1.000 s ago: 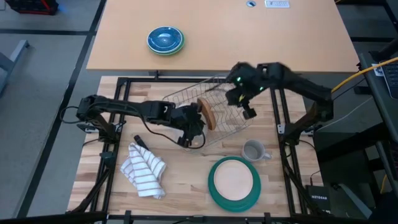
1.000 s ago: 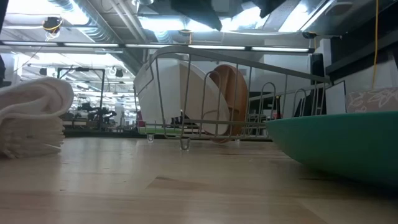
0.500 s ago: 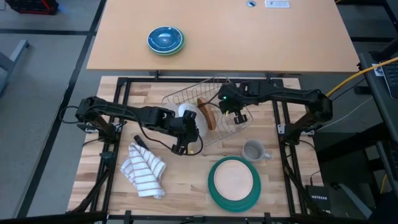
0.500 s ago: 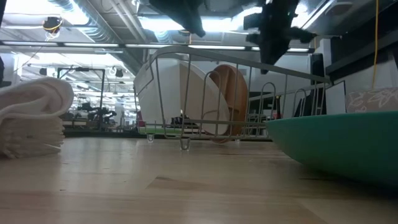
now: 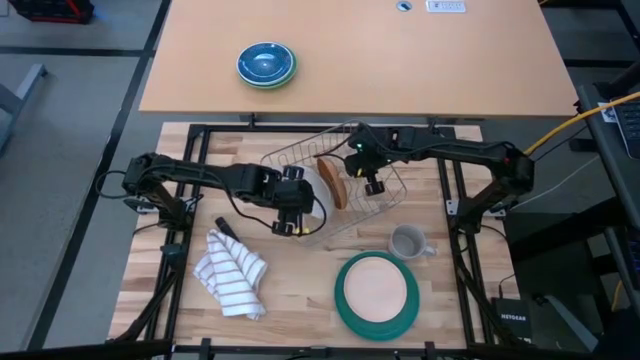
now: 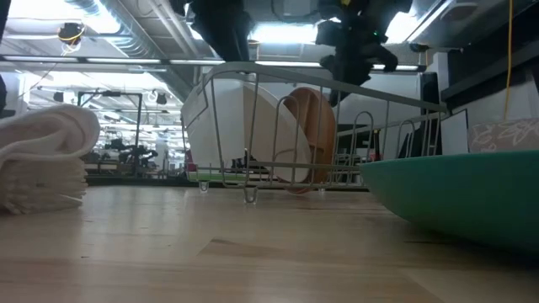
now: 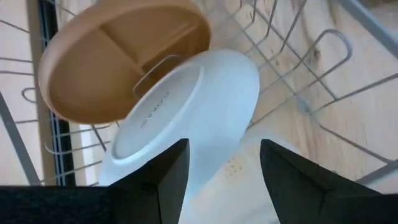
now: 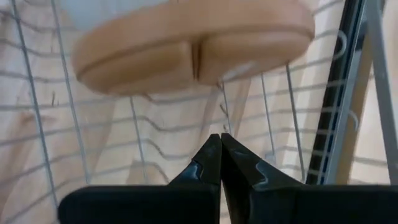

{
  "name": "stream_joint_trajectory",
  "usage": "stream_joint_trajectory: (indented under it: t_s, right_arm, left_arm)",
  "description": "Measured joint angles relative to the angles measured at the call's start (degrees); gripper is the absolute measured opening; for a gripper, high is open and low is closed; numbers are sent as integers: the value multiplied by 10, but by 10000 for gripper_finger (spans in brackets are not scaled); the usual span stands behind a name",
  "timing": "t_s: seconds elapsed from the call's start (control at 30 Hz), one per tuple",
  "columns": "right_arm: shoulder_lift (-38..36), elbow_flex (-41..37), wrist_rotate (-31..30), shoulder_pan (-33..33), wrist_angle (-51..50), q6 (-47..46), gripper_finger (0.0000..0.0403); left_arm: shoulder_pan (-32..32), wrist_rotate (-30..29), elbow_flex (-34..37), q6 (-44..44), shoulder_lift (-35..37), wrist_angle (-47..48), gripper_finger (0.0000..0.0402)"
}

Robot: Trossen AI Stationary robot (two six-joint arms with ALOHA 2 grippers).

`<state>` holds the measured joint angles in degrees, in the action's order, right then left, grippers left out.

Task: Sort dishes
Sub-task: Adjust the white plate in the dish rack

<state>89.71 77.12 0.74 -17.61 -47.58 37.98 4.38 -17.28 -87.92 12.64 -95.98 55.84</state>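
four plates (image 5: 376, 288) on the bench, two racked

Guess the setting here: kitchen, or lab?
Likely a robotics lab or workshop, not a kitchen: a wire dish rack sits on a framed wooden bench, with open ceiling ducting behind.

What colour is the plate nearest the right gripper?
Tan plate, wood-coloured; clearest in the right wrist view.

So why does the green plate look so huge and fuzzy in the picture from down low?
In the low view the green plate sits right by the camera, so it looms large and soft-edged; bright ceiling lights glare behind the wire rack. In the high view it looks sharp and ordinary.
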Motion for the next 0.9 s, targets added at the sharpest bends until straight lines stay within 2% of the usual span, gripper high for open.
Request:
stream_joint_trajectory:
  t_s: [0.2,0.63,0.9]
  right_arm:
    - [14,0,33,0,15,0,7]
    - [20,0,34,0,10,6,7]
    - [20,0,34,0,11,13,7]
  left_arm:
    - [-17,0,0,-7,0,2,186]
    - [-34,-9,29,3,2,-6,186]
    - [-40,-28,31,61,1,-77,186]
